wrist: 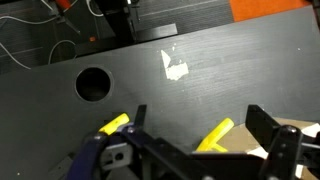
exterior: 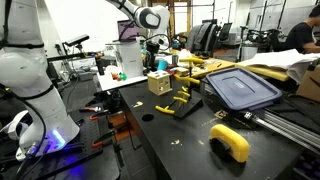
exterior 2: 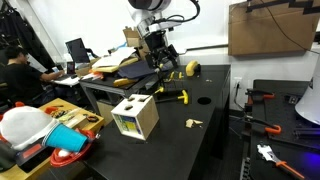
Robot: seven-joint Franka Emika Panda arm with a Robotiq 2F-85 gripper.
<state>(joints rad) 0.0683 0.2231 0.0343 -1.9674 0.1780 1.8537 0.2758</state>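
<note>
My gripper (wrist: 200,128) is open and empty, and hangs above the black table (wrist: 220,40). It shows in both exterior views (exterior: 157,60) (exterior 2: 158,55). In the wrist view a yellow bar (wrist: 214,135) lies on the table below and between the fingers, next to a tan wooden piece (wrist: 300,135). A second yellow piece (wrist: 113,125) lies to the left. In an exterior view the yellow pieces (exterior 2: 183,96) lie below the gripper. A wooden cube box with cut-out shapes (exterior: 160,82) (exterior 2: 135,118) stands apart from it.
A round hole (wrist: 92,83) and a pale scrap (wrist: 175,68) mark the table. A dark blue lid (exterior: 240,88), a yellow curved object (exterior: 230,142) and a small wooden piece (exterior 2: 195,124) lie on it. Cluttered desks and a seated person (exterior 2: 15,70) stand beyond.
</note>
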